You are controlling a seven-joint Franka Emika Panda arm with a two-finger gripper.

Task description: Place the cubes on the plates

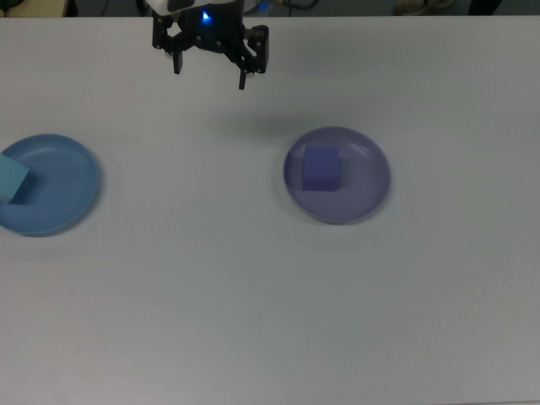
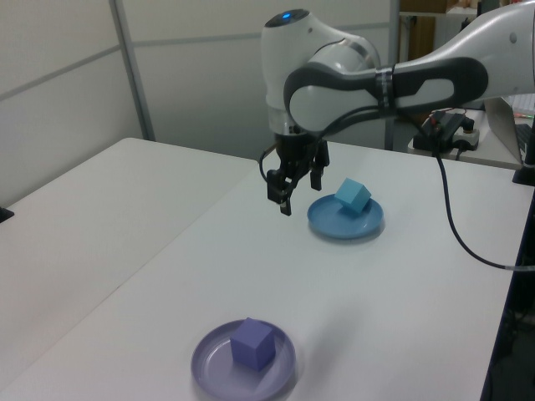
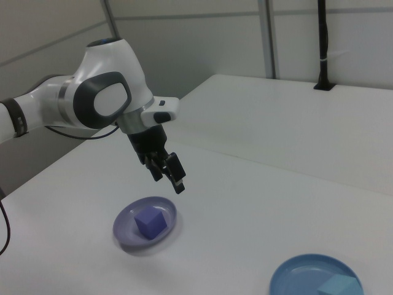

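Observation:
The cyan cube (image 1: 12,179) (image 2: 354,195) (image 3: 338,287) rests tilted on the sky-blue plate (image 1: 63,190) (image 2: 334,224) (image 3: 295,276), at the top view's left edge. The violet cube (image 1: 321,168) (image 2: 252,343) (image 3: 150,222) sits on the lavender plate (image 1: 367,181) (image 2: 213,359) (image 3: 126,230) near the table's middle. My gripper (image 1: 210,74) (image 2: 299,196) (image 3: 169,182) hangs open and holds nothing. It is above bare table between the two plates, toward the top view's upper edge and clear of both.
A second white table (image 2: 100,200) stands beside this one in the left view. A black cable (image 2: 451,217) trails from the arm over the left view's right side. A black pole (image 3: 322,43) rises at the far table edge in the right view.

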